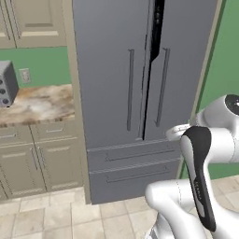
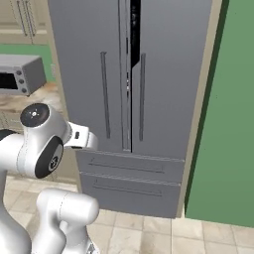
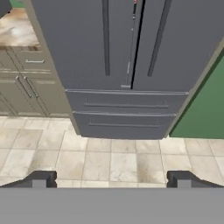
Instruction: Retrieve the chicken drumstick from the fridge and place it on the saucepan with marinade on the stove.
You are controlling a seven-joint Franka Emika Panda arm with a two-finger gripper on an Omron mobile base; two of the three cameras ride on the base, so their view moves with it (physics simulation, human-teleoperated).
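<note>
The tall grey fridge (image 1: pixel 112 93) (image 2: pixel 163 99) (image 3: pixel 87 43) stands straight ahead with its two lower drawers (image 3: pixel 124 113) shut. Its right door is ajar, leaving a narrow dark gap (image 1: pixel 156 28) (image 2: pixel 134 30) between the two long bar handles. In the hand view my gripper (image 3: pixel 111 180) is open with nothing between its fingers. It hangs well back from the fridge, above the tiled floor. The chicken drumstick is hidden. The saucepan, the marinade and the stove are out of view.
Beige cabinets (image 1: pixel 42 158) (image 3: pixel 26 83) with a marble counter (image 1: pixel 37 102) adjoin the fridge on the left. A grey toaster oven (image 1: pixel 5 84) (image 2: pixel 20 74) stands on that counter. A green wall (image 2: pixel 228 124) (image 3: pixel 201 109) closes the right side. Tiled floor (image 3: pixel 109 162) lies before the fridge.
</note>
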